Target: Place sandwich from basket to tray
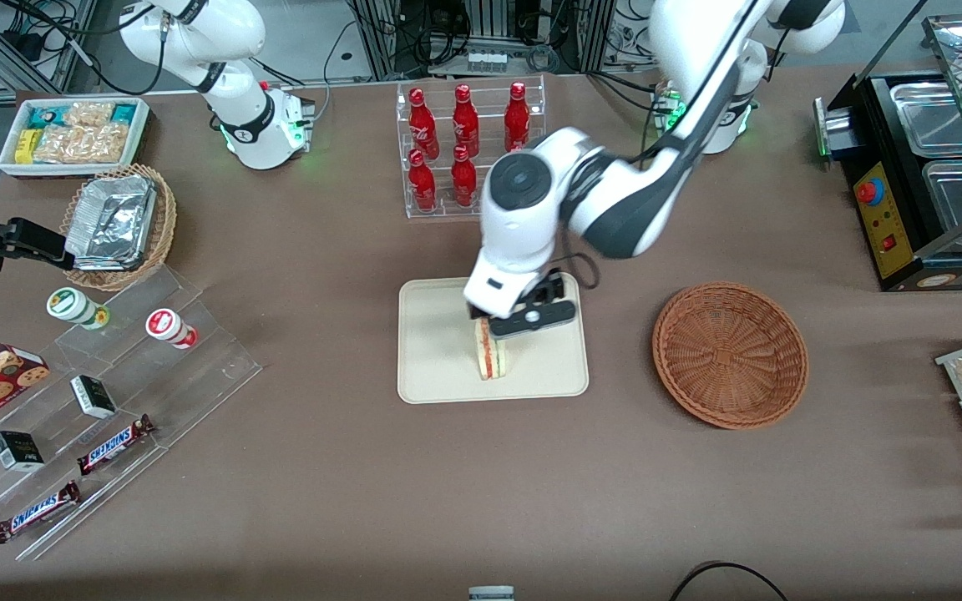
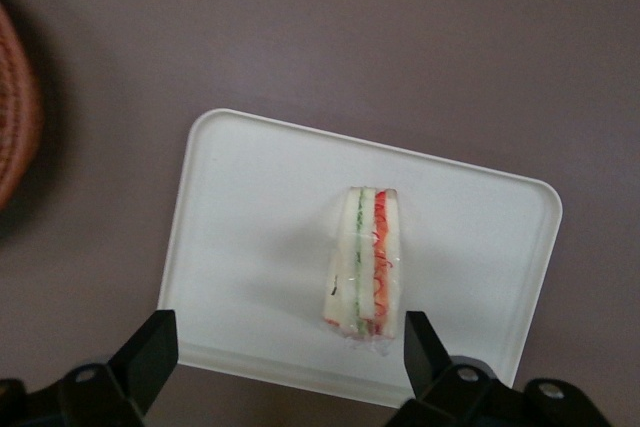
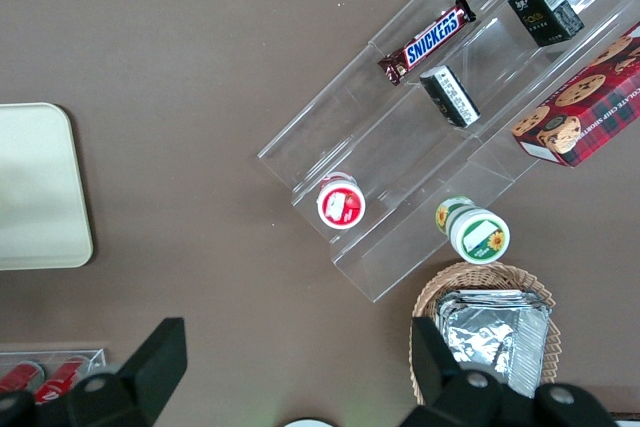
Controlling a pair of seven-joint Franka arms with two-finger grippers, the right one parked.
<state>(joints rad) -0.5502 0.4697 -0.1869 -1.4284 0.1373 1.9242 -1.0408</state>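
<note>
The small triangular white-bread sandwich (image 2: 366, 262) with its red and green filling stands on edge on the flat cream rectangular tray (image 1: 439, 367). Above it, the left gripper (image 2: 290, 352) hangs with jaws apart, holding nothing. It looks soft, light and crushable, best taken gently across its flat bread faces; the round reddish-brown wicker basket (image 1: 730, 354) sits beside the tray, empty.

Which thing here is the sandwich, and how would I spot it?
Find the cream tray in the middle of the brown table. On it, under the open gripper, stands the sandwich: a pale bread wedge with red and green stripes, the tray's only item.
</note>
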